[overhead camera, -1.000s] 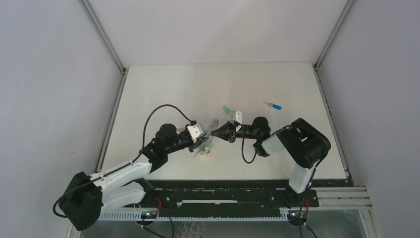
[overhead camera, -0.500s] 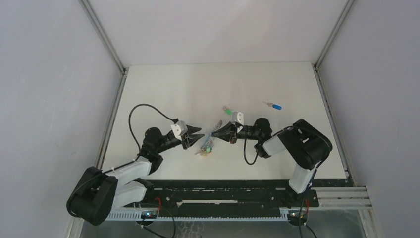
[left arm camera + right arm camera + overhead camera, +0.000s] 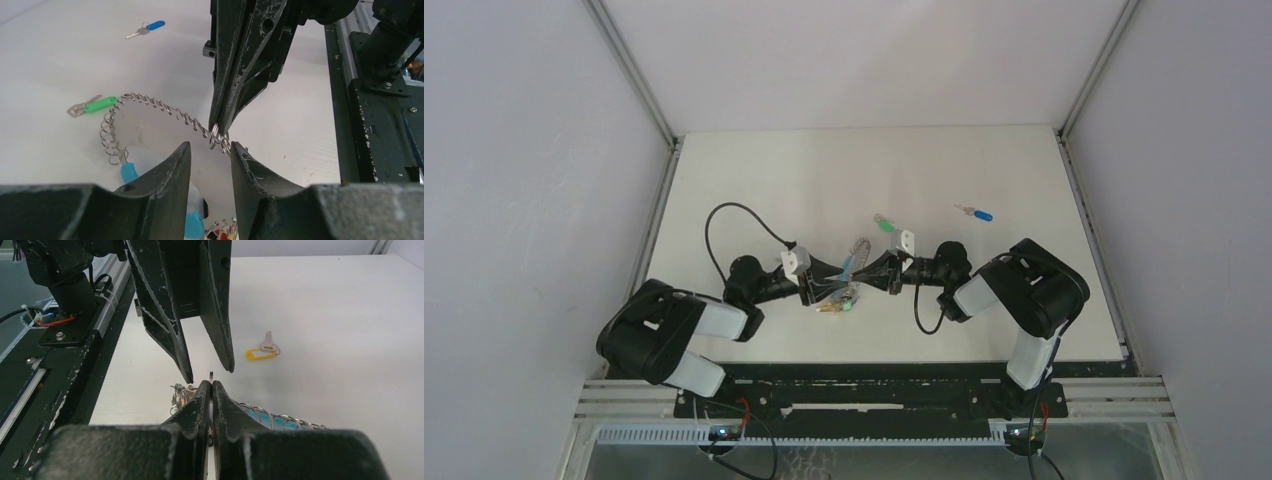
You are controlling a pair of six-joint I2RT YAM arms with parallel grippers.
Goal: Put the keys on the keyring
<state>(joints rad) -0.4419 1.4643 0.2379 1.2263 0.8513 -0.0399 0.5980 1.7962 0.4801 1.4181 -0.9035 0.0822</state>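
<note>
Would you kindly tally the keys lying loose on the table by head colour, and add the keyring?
blue key: 1
green key: 1
yellow key: 1
keyring: 1
Total: 4

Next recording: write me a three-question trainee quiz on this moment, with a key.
1. True or false: the right gripper is shut on the keyring.
2. Which key lies farthest right in the top view? A green key, B blue key, C yellow key.
3. Fill in: the left gripper has its fingers ___.
Key: 1 true; 2 B; 3 open.
</note>
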